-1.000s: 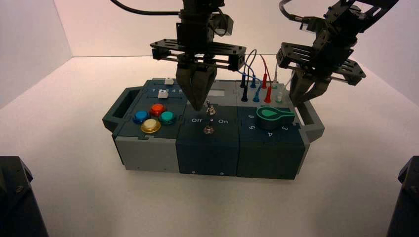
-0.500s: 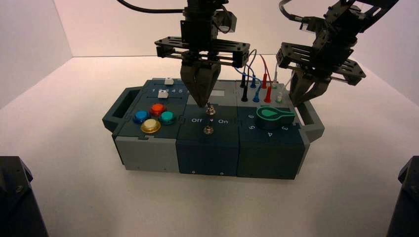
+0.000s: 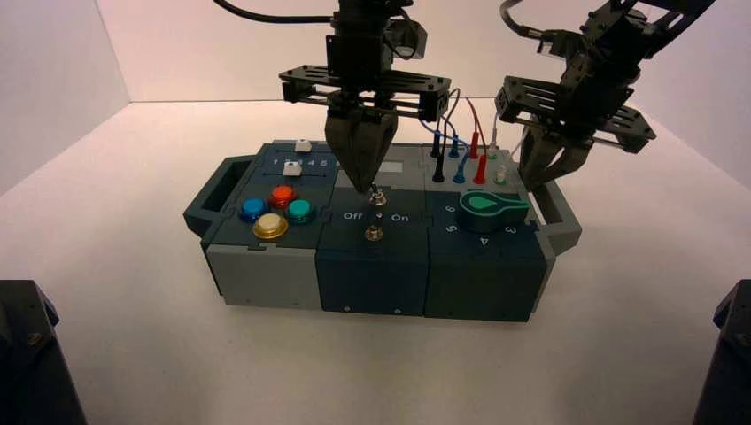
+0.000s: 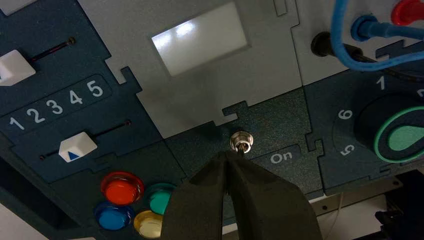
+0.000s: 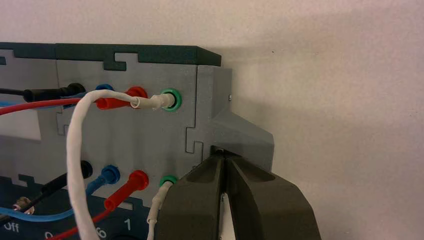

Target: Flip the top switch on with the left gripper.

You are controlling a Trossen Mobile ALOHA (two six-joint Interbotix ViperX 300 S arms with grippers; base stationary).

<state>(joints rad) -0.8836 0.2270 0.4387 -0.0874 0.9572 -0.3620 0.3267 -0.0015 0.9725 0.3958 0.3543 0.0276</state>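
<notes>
beyond the near silver toggle (image 3: 374,233), the small silver top switch (image 4: 241,141) sat mid-box. the black left gripper (image 3: 361,191), fingertips together, had just edged right to its lever, apparently lining up the push; contact couldn't be told. the black right gripper (image 3: 529,189) waited over the box's right edge.

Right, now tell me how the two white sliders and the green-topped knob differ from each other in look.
The white sliders are small, pale caps, while the knob is dark with a green top. The sliders sit in straight slots beside the digits 1 to 5; the knob sits within a ring of digits. The sliders are much smaller than the knob. Both kinds stand on dark panels.
</notes>
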